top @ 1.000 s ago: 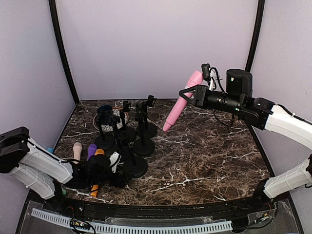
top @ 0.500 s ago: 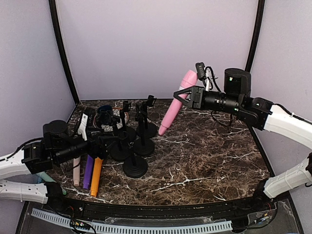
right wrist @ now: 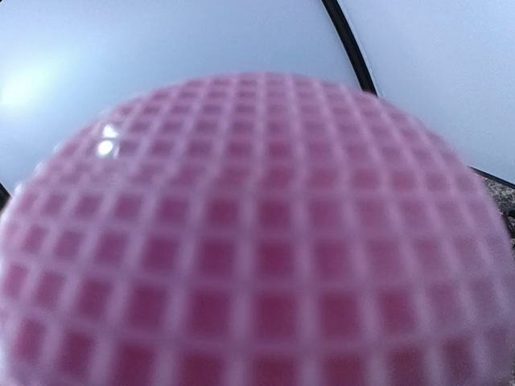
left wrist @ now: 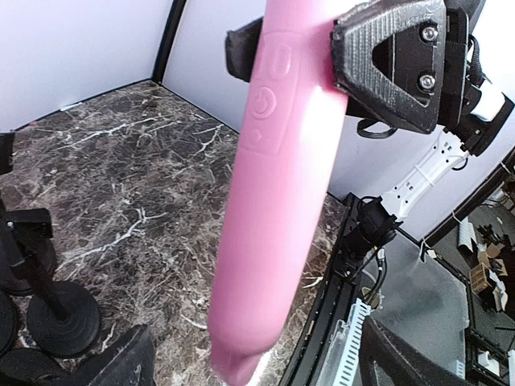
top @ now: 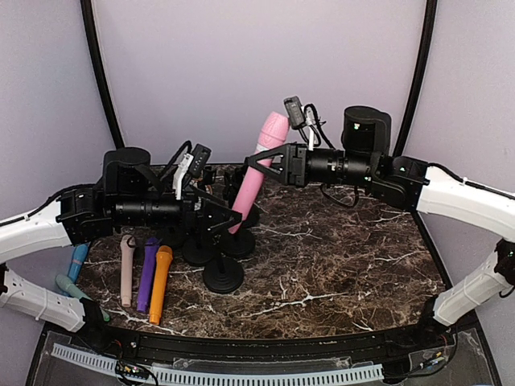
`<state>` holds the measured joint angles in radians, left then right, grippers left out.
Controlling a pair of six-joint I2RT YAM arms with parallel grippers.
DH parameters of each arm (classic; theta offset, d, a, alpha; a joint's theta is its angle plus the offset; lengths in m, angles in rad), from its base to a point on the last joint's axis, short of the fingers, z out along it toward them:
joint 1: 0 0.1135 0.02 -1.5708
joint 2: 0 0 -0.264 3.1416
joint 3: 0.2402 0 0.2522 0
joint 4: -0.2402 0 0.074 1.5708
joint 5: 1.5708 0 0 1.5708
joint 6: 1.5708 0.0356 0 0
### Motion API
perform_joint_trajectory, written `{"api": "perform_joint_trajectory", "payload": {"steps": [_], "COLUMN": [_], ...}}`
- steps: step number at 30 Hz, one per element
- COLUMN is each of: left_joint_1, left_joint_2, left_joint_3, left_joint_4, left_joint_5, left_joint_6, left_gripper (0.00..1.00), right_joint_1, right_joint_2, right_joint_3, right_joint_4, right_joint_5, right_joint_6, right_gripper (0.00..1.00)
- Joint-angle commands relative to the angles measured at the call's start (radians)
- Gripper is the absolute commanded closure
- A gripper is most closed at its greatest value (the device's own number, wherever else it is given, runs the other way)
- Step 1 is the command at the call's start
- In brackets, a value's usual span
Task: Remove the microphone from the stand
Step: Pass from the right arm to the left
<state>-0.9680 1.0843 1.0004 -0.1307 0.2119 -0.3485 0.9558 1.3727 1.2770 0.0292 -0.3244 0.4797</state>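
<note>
The pink microphone [top: 256, 174] hangs tilted in the air above the black stands [top: 223, 274], clear of all of them. My right gripper [top: 267, 158] is shut on its upper body, just below the head. In the left wrist view the microphone [left wrist: 278, 201] fills the middle, with a right finger [left wrist: 388, 64] pressed against it. My left gripper [top: 228, 217] is open at the microphone's lower end, its fingers [left wrist: 121, 366] wide on either side of the tail without touching. The mesh head [right wrist: 249, 233] fills the right wrist view and hides that gripper's own fingers.
Several black stands cluster at the left centre of the marble table [top: 338, 265]. Beige [top: 127, 269], purple [top: 147, 273] and orange [top: 159, 281] microphones lie side by side at the front left. A blue one [top: 76, 261] lies further left.
My left arm has risen from the front left of the table and swung in to the microphone's lower end, opening wide. My right arm has carried the microphone leftward.
</note>
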Motion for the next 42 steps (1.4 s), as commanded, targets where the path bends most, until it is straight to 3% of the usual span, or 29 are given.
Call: {"api": "perform_joint_trajectory", "payload": {"steps": [1, 7, 21, 26, 29, 34, 36, 42], "left_joint_1": [0.003, 0.008, 0.018, 0.019, 0.02, 0.028, 0.048, 0.07], "left_joint_2": [0.024, 0.05, 0.068, 0.062, 0.058, 0.021, -0.014, -0.163], "left_joint_3": [0.048, 0.056, 0.052, 0.035, 0.032, -0.004, -0.041, -0.109], "left_joint_4": [0.067, 0.109, 0.193, 0.201, 0.187, 0.143, 0.104, -0.038], "left_joint_5": [0.126, 0.11, 0.138, 0.127, 0.109, 0.045, 0.022, -0.035], "left_joint_6": [-0.015, -0.058, -0.094, -0.096, -0.098, -0.122, -0.146, -0.178], "left_gripper": [0.11, 0.15, 0.59, 0.69, 0.74, 0.77, 0.79, 0.81], "right_joint_1": [0.025, 0.04, 0.047, 0.047, 0.047, 0.046, 0.042, 0.011], "right_joint_2": [0.026, 0.051, 0.099, 0.107, 0.1, 0.066, 0.047, -0.031], "right_joint_3": [0.05, 0.074, 0.112, 0.116, 0.107, 0.073, 0.053, -0.036], "right_joint_4": [0.092, 0.091, 0.06, 0.051, 0.052, 0.06, 0.066, 0.108], "right_joint_5": [-0.051, -0.095, -0.119, -0.11, -0.076, 0.039, 0.09, 0.225], "right_joint_6": [-0.026, -0.042, -0.052, -0.051, -0.052, -0.047, -0.042, 0.002], "right_gripper": [0.75, 0.75, 0.74, 0.73, 0.63, 0.25, 0.19, 0.13]}}
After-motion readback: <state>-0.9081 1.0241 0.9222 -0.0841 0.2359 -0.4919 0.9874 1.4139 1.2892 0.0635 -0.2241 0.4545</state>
